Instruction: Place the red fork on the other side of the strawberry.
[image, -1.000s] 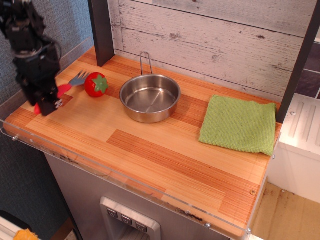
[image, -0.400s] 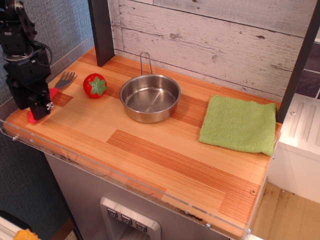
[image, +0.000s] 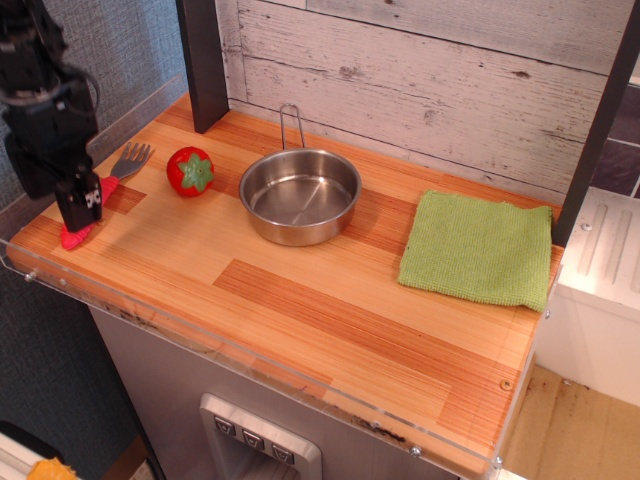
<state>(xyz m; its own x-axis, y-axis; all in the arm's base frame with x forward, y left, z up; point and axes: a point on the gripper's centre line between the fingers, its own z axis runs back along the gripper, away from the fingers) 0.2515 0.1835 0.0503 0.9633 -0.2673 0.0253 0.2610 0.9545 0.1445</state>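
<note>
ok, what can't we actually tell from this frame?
- Hand: whether its jaws are open or shut; its dark body faces the only view.
- Red fork: mid-handle hidden behind the hand, so grip or release is unclear.
- Arm: cut off by the top-left edge.
- Steel pan: handle end blends into the back wall.

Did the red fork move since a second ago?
Yes. The red fork slid left, away from the strawberry. Its tines were touching the strawberry before; now there is a bare gap of wood between them.
</note>
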